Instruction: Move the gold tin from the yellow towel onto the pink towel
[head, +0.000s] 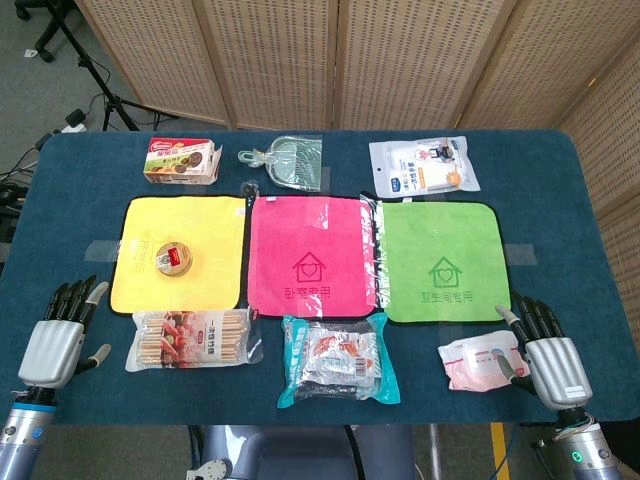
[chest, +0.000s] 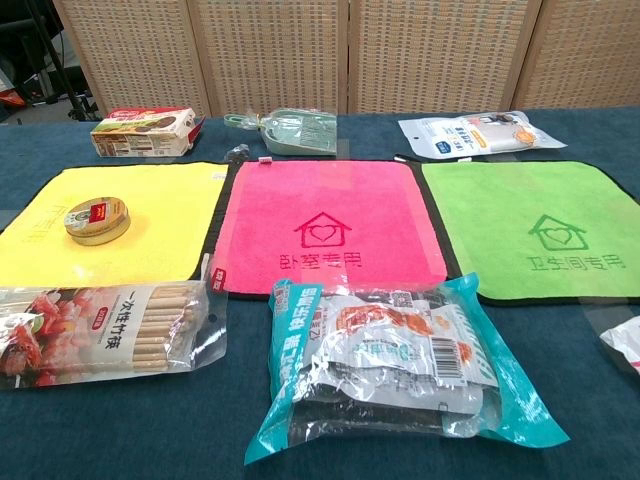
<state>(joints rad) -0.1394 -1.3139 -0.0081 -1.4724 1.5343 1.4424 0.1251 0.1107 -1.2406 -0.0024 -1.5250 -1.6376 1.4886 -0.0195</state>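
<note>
A small round gold tin (head: 173, 258) with a red label lies on the yellow towel (head: 200, 215), in its lower middle; the chest view shows the tin (chest: 98, 220) on that towel (chest: 160, 205) too. The pink towel (head: 312, 250) lies just right of it, bare, and appears in the chest view (chest: 325, 225) as well. My left hand (head: 62, 335) hovers near the front left table edge, fingers apart, holding nothing. My right hand (head: 545, 355) sits at the front right, also open and empty. Neither hand shows in the chest view.
A green towel (head: 438, 260) lies right of the pink one. A bag of sticks (head: 190, 338), a teal snack bag (head: 335, 360) and a pink packet (head: 480, 362) line the front. A box (head: 182, 160), a green dustpan (head: 290, 160) and a white pouch (head: 422, 165) stand behind.
</note>
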